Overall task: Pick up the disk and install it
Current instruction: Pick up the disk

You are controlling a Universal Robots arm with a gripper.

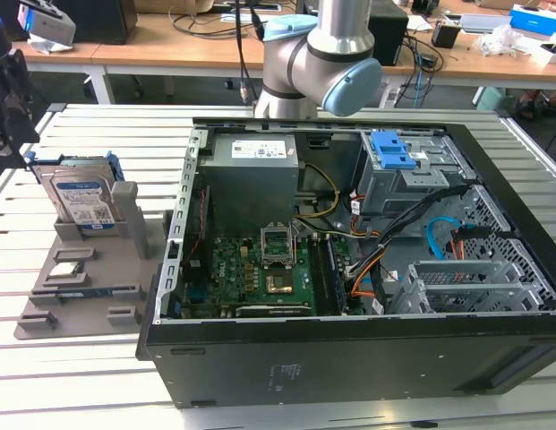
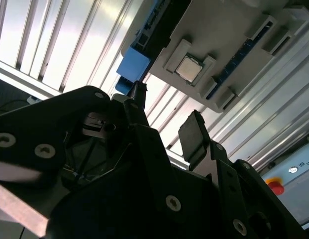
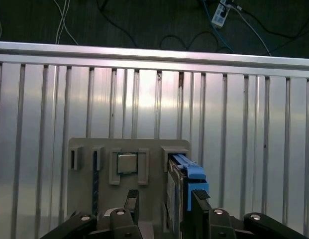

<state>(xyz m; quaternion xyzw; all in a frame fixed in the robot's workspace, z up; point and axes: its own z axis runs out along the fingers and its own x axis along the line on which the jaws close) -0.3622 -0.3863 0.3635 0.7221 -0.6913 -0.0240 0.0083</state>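
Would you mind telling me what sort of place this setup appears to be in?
Probably a robotics lab or workshop: an open computer case sits on a slotted metal table by a robot arm, with cable-strewn desks behind.

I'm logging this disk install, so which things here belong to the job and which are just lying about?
Job: disk standing in the grey holder; open hand near it; opened computer case.
Lying about: processor chip in the holder; cables on the desk behind.
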